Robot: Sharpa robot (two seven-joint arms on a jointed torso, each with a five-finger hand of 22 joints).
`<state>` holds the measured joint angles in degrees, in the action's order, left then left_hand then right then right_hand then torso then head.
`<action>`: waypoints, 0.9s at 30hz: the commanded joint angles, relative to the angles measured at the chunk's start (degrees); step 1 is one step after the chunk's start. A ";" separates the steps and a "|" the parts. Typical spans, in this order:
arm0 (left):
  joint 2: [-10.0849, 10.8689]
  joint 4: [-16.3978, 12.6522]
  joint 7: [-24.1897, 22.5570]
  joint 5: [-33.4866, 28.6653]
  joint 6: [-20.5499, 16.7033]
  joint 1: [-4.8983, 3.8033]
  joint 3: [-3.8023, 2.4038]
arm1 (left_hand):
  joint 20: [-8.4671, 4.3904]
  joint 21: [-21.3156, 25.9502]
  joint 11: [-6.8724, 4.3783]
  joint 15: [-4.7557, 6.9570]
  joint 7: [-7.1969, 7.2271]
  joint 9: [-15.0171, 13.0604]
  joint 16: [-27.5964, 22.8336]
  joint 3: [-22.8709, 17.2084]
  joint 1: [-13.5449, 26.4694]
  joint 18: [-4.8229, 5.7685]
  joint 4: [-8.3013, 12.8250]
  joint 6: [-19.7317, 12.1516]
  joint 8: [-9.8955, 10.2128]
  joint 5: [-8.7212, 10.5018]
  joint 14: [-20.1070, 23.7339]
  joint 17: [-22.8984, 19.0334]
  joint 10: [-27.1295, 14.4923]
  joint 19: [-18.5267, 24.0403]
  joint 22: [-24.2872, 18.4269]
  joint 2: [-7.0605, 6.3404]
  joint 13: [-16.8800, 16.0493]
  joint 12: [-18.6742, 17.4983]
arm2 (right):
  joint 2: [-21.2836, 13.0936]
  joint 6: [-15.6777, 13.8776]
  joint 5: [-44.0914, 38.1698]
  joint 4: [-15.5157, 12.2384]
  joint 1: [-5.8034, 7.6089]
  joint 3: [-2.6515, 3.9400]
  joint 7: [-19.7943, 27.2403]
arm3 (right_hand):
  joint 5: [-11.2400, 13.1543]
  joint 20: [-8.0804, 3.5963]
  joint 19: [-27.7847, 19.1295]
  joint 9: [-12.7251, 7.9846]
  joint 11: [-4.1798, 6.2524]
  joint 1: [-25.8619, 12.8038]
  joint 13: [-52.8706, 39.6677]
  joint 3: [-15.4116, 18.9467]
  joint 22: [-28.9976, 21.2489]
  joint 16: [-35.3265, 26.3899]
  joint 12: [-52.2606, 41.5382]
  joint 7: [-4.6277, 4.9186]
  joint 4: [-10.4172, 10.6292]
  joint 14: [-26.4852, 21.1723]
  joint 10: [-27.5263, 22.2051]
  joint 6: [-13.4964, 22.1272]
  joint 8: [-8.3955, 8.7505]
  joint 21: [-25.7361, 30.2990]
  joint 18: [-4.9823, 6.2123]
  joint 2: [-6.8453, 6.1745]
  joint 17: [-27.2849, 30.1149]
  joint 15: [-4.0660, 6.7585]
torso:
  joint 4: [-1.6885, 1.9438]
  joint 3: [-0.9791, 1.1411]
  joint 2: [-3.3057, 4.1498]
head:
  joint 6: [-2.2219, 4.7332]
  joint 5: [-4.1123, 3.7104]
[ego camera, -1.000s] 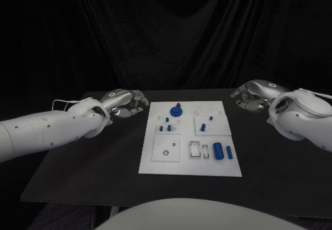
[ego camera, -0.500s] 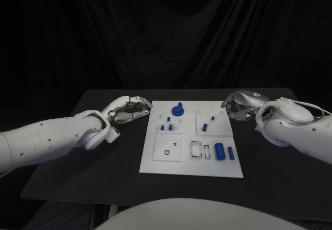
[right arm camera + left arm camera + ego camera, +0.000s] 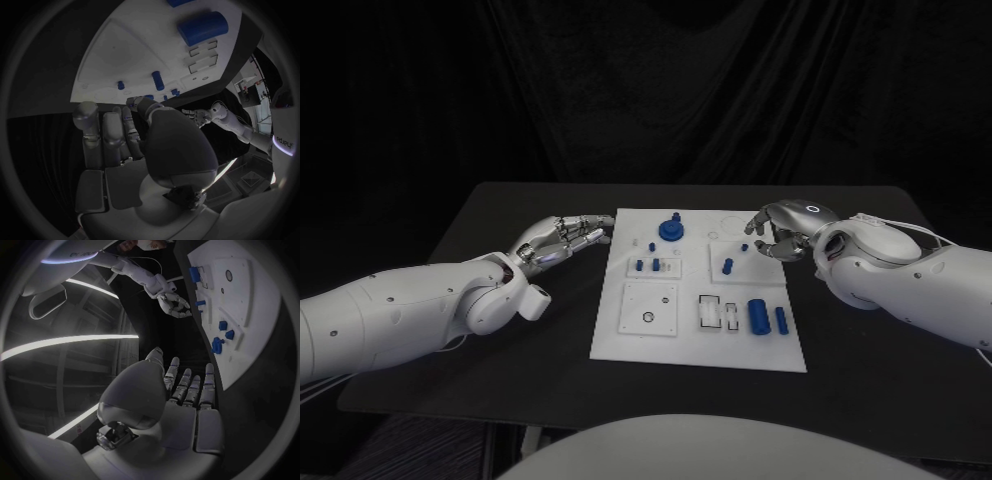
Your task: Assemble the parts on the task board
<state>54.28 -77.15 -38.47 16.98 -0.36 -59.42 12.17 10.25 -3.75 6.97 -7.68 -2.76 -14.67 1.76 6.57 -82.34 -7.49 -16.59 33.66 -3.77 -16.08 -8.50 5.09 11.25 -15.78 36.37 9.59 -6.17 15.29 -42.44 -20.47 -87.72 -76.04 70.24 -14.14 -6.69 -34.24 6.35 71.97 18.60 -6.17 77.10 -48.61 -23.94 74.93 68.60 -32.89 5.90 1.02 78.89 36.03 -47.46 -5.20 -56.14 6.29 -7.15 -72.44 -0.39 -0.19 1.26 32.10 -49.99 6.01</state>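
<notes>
Both robot hands, left (image 3: 567, 238) and right (image 3: 783, 228), empty above task board (image 3: 627, 345) edges.

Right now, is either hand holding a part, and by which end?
Nothing is held. The left hand is open beside the task board, and the right hand is empty at its far right edge.
</notes>
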 commanded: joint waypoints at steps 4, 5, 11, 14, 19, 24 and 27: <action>-0.16 -0.54 -16.44 -3.49 3.84 0.28 -0.05 | 0.68 -0.05 0.62 -0.85 0.89 1.39 -0.15 1.57 -1.81 0.93 0.14 -0.77 0.37 -0.85 -0.05 -0.54 -0.32 0.09 -1.53 0.65 1.71 0.23 | 1.05 -0.89 -1.07 1.72 -0.85 0.07 0.67 | 3.14 0.59 0.06 0.66 -0.24 -1.08 1.49 0.85 5.70 0.37 0.61 -0.10 0.55 -0.22 0.22 0.49 0.58 0.12 0.65 -0.16 0.44 -0.66 | 0.86 -1.20 -0.14 | -0.01 -1.30; -0.21 -0.53 -16.37 -3.50 3.96 0.30 -0.05 | 0.82 -0.07 0.68 -0.92 0.93 1.50 -0.13 1.65 -2.03 0.94 0.18 -0.79 0.36 -0.95 -0.15 -0.55 -0.34 0.06 -1.67 0.74 1.86 0.26 | 1.18 -0.82 -1.07 1.94 -0.97 0.08 0.66 | 4.06 0.66 0.07 0.83 -0.26 -1.19 1.79 1.09 5.66 0.40 0.62 -0.14 0.69 -0.25 0.26 0.51 0.63 0.27 0.66 -0.19 0.58 -0.68 | 0.88 -1.28 -0.16 | -0.01 -1.39; -0.43 -0.21 -16.05 -3.55 4.52 0.46 -0.05 | 2.12 -0.34 0.70 -1.92 0.76 2.37 0.10 1.86 -4.28 0.67 0.75 -0.83 0.33 -2.47 -1.38 -0.56 -0.48 -0.77 -2.79 1.37 3.01 0.74 | 2.52 -0.24 -1.09 4.01 -2.08 0.15 0.33 | 5.88 0.83 0.57 1.11 -0.30 -1.43 2.56 1.63 5.77 0.90 0.76 -0.32 1.06 -0.04 0.15 0.92 0.94 -0.10 0.52 -0.30 0.57 -0.84 | 1.04 -1.74 -0.44 | -0.01 -1.72; -0.60 -0.02 -15.94 -3.55 4.70 0.51 -0.05 | 2.47 -0.39 0.80 -2.11 0.83 2.60 0.20 1.72 -5.01 0.52 1.12 -0.90 0.34 -3.10 -1.90 -0.50 -0.37 -1.05 -3.10 1.47 3.18 1.06 | 3.25 -0.32 -1.09 5.24 -2.57 0.21 0.35 | 5.87 0.84 0.56 1.12 -0.29 -1.36 2.62 1.61 5.76 0.94 0.78 -0.32 1.03 -0.02 0.14 0.96 0.96 -0.05 0.53 -0.28 0.56 -0.87 | 0.91 -1.57 -0.42 | -0.01 -1.69; -0.95 0.25 -15.67 -3.55 5.13 0.58 -0.05 | 2.83 -0.45 0.97 -2.37 0.79 2.78 0.36 1.58 -5.49 0.41 1.37 -0.94 0.34 -3.42 -2.60 -0.34 -0.30 -1.30 -3.36 1.57 3.27 1.31 | 4.41 -0.49 -1.10 7.29 -3.23 0.31 0.56 | 5.37 0.90 1.00 1.31 -0.25 -0.97 2.96 1.45 5.92 1.33 0.67 -0.36 0.91 0.20 0.58 0.69 0.86 -0.57 0.43 -0.10 0.43 -0.91 | 1.01 -1.38 -0.33 | -0.01 -2.02; -1.12 0.46 -15.53 -3.55 5.30 0.63 -0.05 | 3.20 -0.48 1.20 -2.61 0.66 2.88 0.54 1.29 -6.05 0.30 1.71 -0.75 0.30 -3.80 -3.41 -0.13 -0.11 -1.51 -3.62 1.74 3.27 1.73 | 5.03 -0.96 -1.10 8.47 -3.95 0.51 0.51 | 4.61 0.92 1.49 1.46 -0.15 -0.68 3.29 1.35 6.14 1.74 0.51 -0.28 0.76 0.44 1.10 0.53 0.84 -1.23 0.30 -0.10 0.29 -0.94 | 0.80 -1.33 -0.31 | -0.01 -2.14; -1.15 0.67 -15.44 -3.55 5.35 0.67 -0.05 | 3.27 -0.48 1.24 -2.65 0.64 2.90 0.60 1.25 -6.14 0.27 1.76 -0.70 0.29 -3.84 -3.69 -0.03 -0.03 -1.54 -3.68 1.75 3.25 1.88 | 5.64 -1.88 -1.18 9.46 -4.54 0.70 0.70 | 3.29 0.96 2.05 1.83 -0.08 -0.33 3.78 1.14 6.41 2.32 0.30 -0.05 0.56 0.77 1.73 -0.17 0.56 -1.95 0.17 -0.04 0.12 -0.96 | 0.88 -1.41 -0.33 | -0.01 -2.44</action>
<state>53.23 -76.45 -38.76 14.12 3.96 -58.87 12.17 13.13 -3.97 7.78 -10.35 -2.06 -11.81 2.11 7.79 -88.03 -7.50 -15.16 32.96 -3.77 -19.69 -11.82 5.01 11.25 -17.45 32.74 11.35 -2.94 16.83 -36.92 -20.77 -88.37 -66.90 65.92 -13.52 -6.34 -30.65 7.26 73.52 20.35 -6.12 76.25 -44.91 -22.69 74.91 70.76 -32.34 5.89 1.96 79.34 37.33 -47.31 -4.64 -57.91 6.27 -7.57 -72.29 -1.24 0.69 -0.12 31.76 -49.99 3.70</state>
